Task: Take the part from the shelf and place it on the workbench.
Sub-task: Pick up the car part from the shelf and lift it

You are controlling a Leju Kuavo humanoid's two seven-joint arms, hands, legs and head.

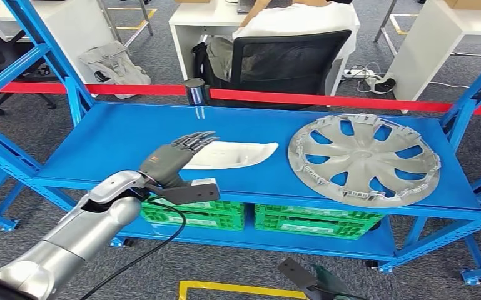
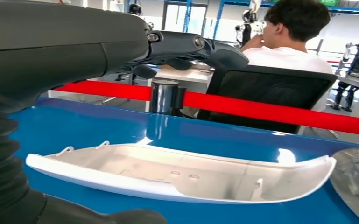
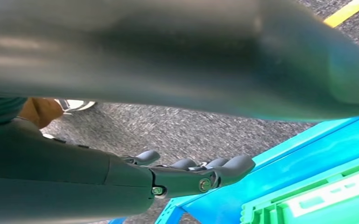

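The part point(image 1: 231, 154) is a long, shallow white plastic shell, smooth and glossy, curved like a canoe with one tapered end and small clips along its rim point(image 2: 182, 172); it lies flat on the glossy blue top shelf point(image 1: 131, 134) of the metal rack, directly under and just beyond the fingertips of the left hand point(image 1: 174, 157). That hand, grey with darker fingers, is stretched forward over the near end of the part, fingers extended and slightly spread, holding nothing; whether the fingertips touch the plastic cannot be told. In the left wrist view the fingers point(image 2: 200, 49) hover above the shell with blue shelf visible between. Well off to the hand's right on the same shelf lies a round silver hubcap point(image 1: 364, 159), spoked with cut-out openings. Beyond the hand, a red barrier tape point(image 1: 325, 99) runs across behind the shelf, joined at a dark cylindrical post point(image 1: 194, 91), and a person sits in a black mesh chair point(image 1: 291, 62). Beneath the hand, 2 green ribbed crates point(image 1: 316, 220) sit on the lower shelf. The right hand point(image 3: 186, 172) hangs low beside the rack's blue frame over grey carpet, fingers gently curled, holding nothing.
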